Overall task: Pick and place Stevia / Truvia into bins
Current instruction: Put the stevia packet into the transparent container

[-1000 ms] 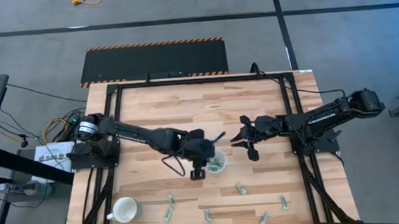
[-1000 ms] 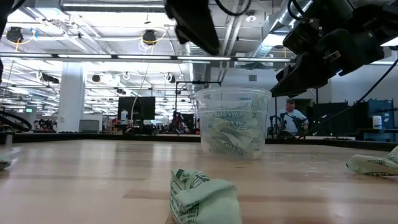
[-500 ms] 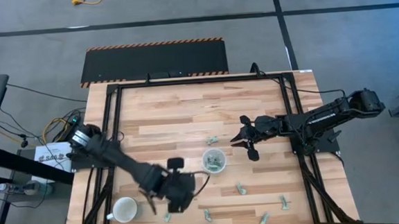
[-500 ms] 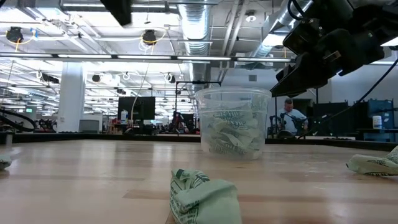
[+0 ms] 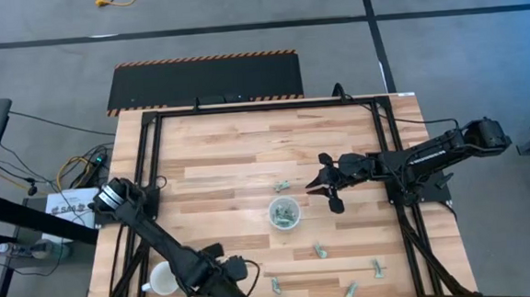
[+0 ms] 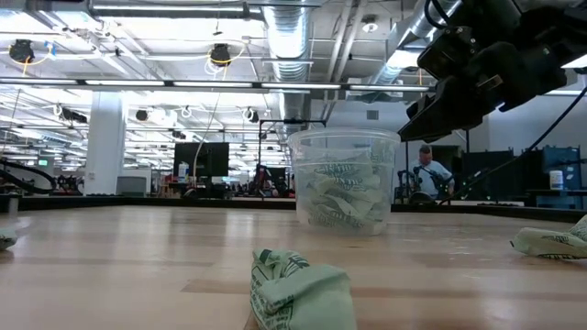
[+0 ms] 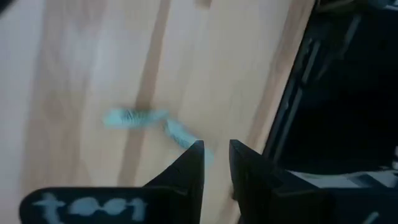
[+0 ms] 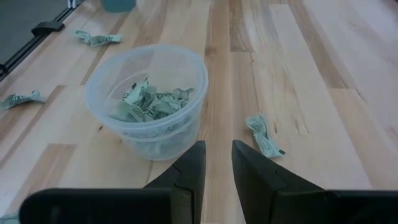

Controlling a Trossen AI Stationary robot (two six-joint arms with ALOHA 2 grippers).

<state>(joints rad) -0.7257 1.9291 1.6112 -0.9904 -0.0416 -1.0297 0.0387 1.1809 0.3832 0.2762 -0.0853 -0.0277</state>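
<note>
The clear plastic cup [image 5: 285,213] stands upright at mid-table with several pale green sachets inside; it also shows in the low view [image 6: 343,180] and the right wrist view [image 8: 148,99]. Loose sachets lie flat on the wood: one beyond the cup [image 5: 281,185], and several toward the near edge [image 5: 319,250] [image 5: 276,285] [image 5: 377,268]. My left gripper [image 5: 228,296] hovers at the near edge, right of the mug, its fingers nearly together and empty; two blurred sachets [image 7: 134,117] lie ahead of it. My right gripper [image 5: 315,188] waits right of the cup, fingers close together, empty [image 8: 217,163].
A white handled mug [image 5: 162,280] stands at the near left, close to my left arm. A black metal frame [image 5: 389,141] runs around the table. One more sachet [image 5: 351,291] lies at the near edge. Bare wood lies left of the cup.
My left gripper has swung from above the cup toward the table's near edge and a little left, ending beside the mug over the sachets there. It has left the low view. The cup and the sachets in view stay put.
</note>
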